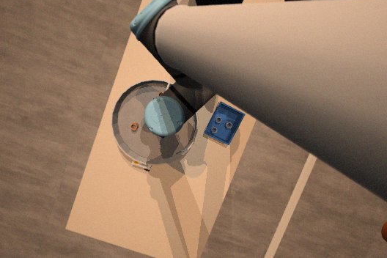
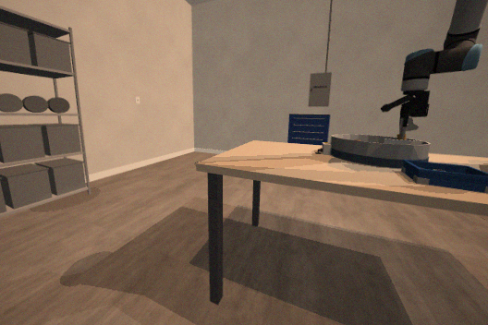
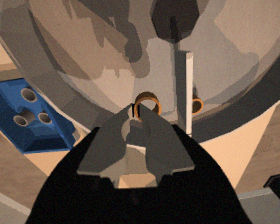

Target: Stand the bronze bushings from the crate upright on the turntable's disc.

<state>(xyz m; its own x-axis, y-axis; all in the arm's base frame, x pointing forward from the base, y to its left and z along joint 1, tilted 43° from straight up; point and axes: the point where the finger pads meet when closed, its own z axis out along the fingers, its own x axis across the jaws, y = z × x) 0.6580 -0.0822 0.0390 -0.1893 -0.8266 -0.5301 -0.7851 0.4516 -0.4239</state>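
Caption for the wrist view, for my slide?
Gripper pinching a bronze bushing above the turntable disc; crate at left.

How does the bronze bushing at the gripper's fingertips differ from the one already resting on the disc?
The bronze bushing at the gripper is pinched by its wall between the shut fingers; the second bronze bushing stands free on the turntable disc. In the exterior view the held one hangs around rim height; the other rests upright on an open end. Both are short orange-brown sleeves and both are out of the blue crate.
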